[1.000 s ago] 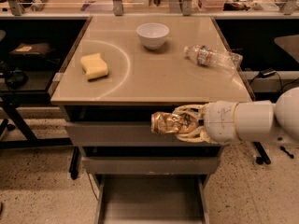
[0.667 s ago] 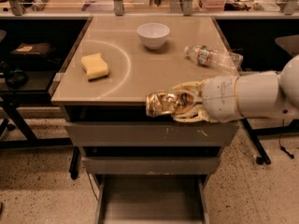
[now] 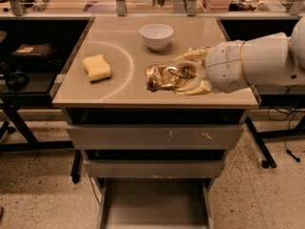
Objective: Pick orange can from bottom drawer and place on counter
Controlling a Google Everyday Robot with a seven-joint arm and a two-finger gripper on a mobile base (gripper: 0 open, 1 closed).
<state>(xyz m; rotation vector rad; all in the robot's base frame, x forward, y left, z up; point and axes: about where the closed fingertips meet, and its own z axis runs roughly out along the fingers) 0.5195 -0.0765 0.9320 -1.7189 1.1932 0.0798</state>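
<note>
The orange can (image 3: 162, 77), a dented shiny golden can, lies sideways in my gripper (image 3: 183, 76), which is shut on it. The white arm comes in from the right and holds the can over the front right part of the beige counter (image 3: 119, 87), well above its surface. The can does not touch the counter. The bottom drawer (image 3: 155, 206) stands pulled open below, and its grey floor shows nothing on it.
A white bowl (image 3: 156, 35) stands at the back middle of the counter. A yellow sponge (image 3: 96, 67) lies on the left by the white arc mark. Two shallower drawers (image 3: 157, 136) sit above the open one. Dark shelves flank the cabinet.
The gripper has lifted the can from in front of the upper drawers up and back over the counter's front right part. The arm now hides the water bottle.
</note>
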